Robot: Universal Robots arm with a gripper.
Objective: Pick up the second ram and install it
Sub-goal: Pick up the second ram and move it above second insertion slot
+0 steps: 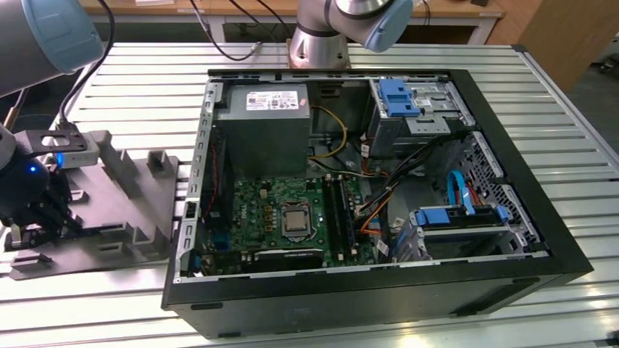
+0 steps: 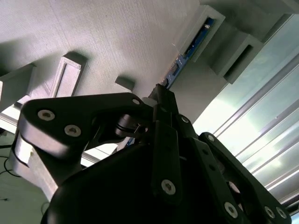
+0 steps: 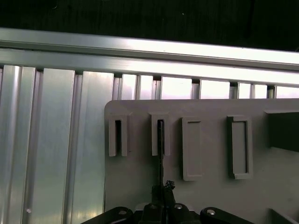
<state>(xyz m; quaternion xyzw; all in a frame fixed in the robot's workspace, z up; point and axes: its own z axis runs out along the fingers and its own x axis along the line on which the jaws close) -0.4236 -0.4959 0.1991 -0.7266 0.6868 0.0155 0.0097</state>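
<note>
Claw [image 1: 27,230]: at the exterior view's far left, low over the grey holder. In both wrist views its black fingers [image 2: 164,105] are drawn narrow and pinch the edge of a thin stick.
Second ram [image 3: 160,149]: held between the fingertips of the claw [image 3: 161,189]. It stands on edge in one of the holder's narrow slots and runs straight out from the tips. In the second wrist view its blue edge [image 2: 195,41] shows further along the same slot, beyond the claw [image 2: 161,91].
Holder [image 1: 116,217]: a grey slotted block under and around the claw, lying on the tabletop. The slots to either side of the held stick look unfilled in the first wrist view.
Tabletop [image 1: 483,58]: ribbed metal slats that pass beneath the holder and the case.
Computer case [image 1: 387,286]: just past the holder, toward the exterior view's right of the claw. It is black and lies open.
Power supply [image 1: 261,123]: a grey box in the case's far corner on the claw's side.
Motherboard [image 1: 271,206]: green, and nearer the camera than the power supply.
Drive bays [image 1: 396,98]: blue-tabbed, in the part of the case farthest from the claw.
</note>
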